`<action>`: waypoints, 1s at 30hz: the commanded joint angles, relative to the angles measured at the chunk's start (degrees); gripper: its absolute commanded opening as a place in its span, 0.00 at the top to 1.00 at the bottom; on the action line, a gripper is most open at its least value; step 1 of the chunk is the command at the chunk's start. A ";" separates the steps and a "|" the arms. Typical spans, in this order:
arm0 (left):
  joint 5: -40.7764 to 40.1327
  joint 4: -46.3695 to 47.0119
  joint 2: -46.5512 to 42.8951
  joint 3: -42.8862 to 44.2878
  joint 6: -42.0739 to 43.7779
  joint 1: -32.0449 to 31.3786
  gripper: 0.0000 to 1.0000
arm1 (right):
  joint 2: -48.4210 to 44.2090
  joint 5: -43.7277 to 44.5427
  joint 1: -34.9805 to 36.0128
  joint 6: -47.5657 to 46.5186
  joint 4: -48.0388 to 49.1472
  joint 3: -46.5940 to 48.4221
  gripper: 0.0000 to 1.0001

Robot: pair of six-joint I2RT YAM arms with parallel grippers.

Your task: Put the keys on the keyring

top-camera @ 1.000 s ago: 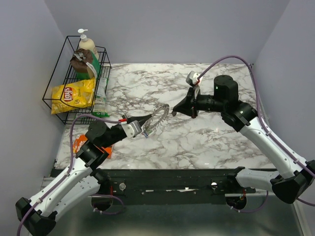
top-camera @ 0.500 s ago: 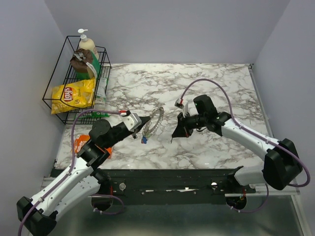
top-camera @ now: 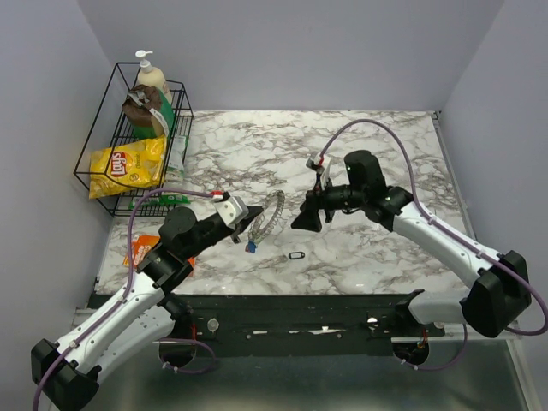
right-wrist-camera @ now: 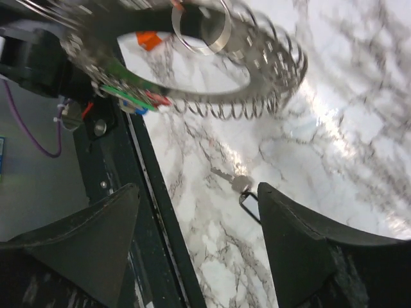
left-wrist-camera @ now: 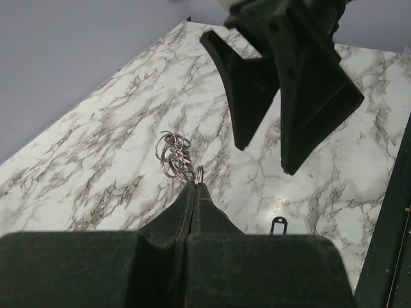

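Observation:
The keyring (top-camera: 271,214), a silvery wire ring fringed with small wire loops, is held off the table with my left gripper (top-camera: 248,223) shut on its edge. A blue-headed key (top-camera: 250,247) hangs below it. In the left wrist view the shut fingertips (left-wrist-camera: 194,187) pinch thin rings (left-wrist-camera: 173,153). My right gripper (top-camera: 306,216) hovers open just right of the keyring, nothing between its fingers (right-wrist-camera: 96,244). Below it, a small silver key with a black tag (top-camera: 296,255) lies on the marble (right-wrist-camera: 235,182). In the right wrist view the keyring (right-wrist-camera: 270,90) carries green, red and blue heads (right-wrist-camera: 136,99).
A black wire basket (top-camera: 101,184) stands at the back left, holding a yellow chip bag (top-camera: 127,164), a soap pump bottle (top-camera: 151,77) and a brown packet. An orange packet (top-camera: 139,250) lies under my left arm. The table's black front rail (right-wrist-camera: 151,192) runs well in front of the right gripper.
My right gripper has moved down and opened. The black-tagged key it carried now lies on the marble. The left gripper has stayed shut on the keyring and moved down a little.

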 commanded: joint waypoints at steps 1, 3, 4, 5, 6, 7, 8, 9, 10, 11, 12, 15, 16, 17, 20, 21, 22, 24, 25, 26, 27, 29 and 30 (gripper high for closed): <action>3.75 0.69 -1.01 0.40 1.38 0.26 1.00 | -5.42 -2.90 -0.05 -4.39 5.11 5.62 0.19; 6.47 -0.01 -1.19 0.84 2.87 0.25 1.00 | -6.57 -6.15 -0.05 -3.69 7.32 7.12 0.21; 7.09 -0.54 -1.28 0.93 3.05 0.34 1.00 | -6.66 -7.29 -0.05 -3.25 8.90 7.73 0.23; 8.06 -0.63 -1.45 1.01 3.84 0.34 1.00 | -6.57 -10.09 -0.14 -3.07 9.17 8.43 0.25; 8.85 -0.63 -1.71 1.01 4.19 0.34 1.00 | -6.05 -11.68 -0.05 -2.99 9.44 9.66 0.27; 10.42 -0.63 -1.89 0.93 4.37 0.34 1.00 | -5.70 -13.18 -0.14 -3.07 9.44 10.10 0.31; 11.05 -0.02 -2.07 0.84 4.81 0.34 1.00 | -5.61 -14.58 -0.05 -3.16 9.61 10.28 0.34; 11.40 0.33 -2.50 0.58 4.81 0.34 1.00 | -5.43 -16.86 -0.05 -3.25 9.61 10.63 0.36; 12.45 1.03 -2.59 0.40 4.81 0.34 1.00 | -5.26 -17.93 -0.05 -3.25 9.61 10.55 0.38; 12.81 1.39 -2.77 0.40 4.81 0.34 1.00 | -5.17 -18.81 0.12 -3.51 9.53 10.55 0.39; 13.42 1.65 -2.77 0.40 4.72 0.34 1.00 | -5.17 -20.73 0.13 -3.51 9.44 10.64 0.39; 15.79 2.62 -2.33 0.66 4.29 0.34 1.00 | -4.99 -23.20 0.13 -3.51 9.53 10.55 0.38; 16.32 2.97 -1.98 0.75 4.02 0.25 1.00 | -4.99 -23.56 0.39 -3.60 9.18 10.55 0.37; 17.55 3.15 -1.98 0.84 3.93 0.34 1.00 | -4.82 -23.82 0.48 -4.04 8.83 10.55 0.37; 18.35 3.41 -1.28 1.19 3.76 0.26 1.00 | -4.20 -24.70 0.65 -4.56 8.03 10.29 0.38; 18.35 3.32 -1.02 1.45 3.76 0.25 1.00 | -3.85 -25.32 0.65 -4.57 7.77 10.28 0.38; 18.09 3.41 -0.84 1.54 3.67 0.34 1.00 | -3.68 -25.50 0.83 -4.57 7.68 10.28 0.41; 17.21 3.41 -0.49 1.89 3.58 0.34 1.00 | -3.24 -25.59 1.00 -4.57 7.51 9.93 0.42; 16.95 3.50 -0.31 1.98 3.41 0.34 1.00 | -3.06 -25.41 1.27 -4.57 7.51 9.76 0.43; 16.51 3.85 -0.14 2.07 3.06 0.26 1.00 | -2.80 -25.24 1.36 -4.57 7.42 9.58 0.44; 15.98 3.94 0.21 2.33 2.88 0.25 1.00 | -2.62 -24.54 1.44 -4.57 7.33 9.41 0.45; 14.84 4.11 0.83 2.59 2.53 0.34 1.00 | -2.18 -23.83 1.62 -4.74 7.07 8.97 0.48; 14.66 4.03 1.27 2.94 2.53 0.34 1.00 | -2.01 -22.96 1.62 -4.83 6.98 8.44 0.49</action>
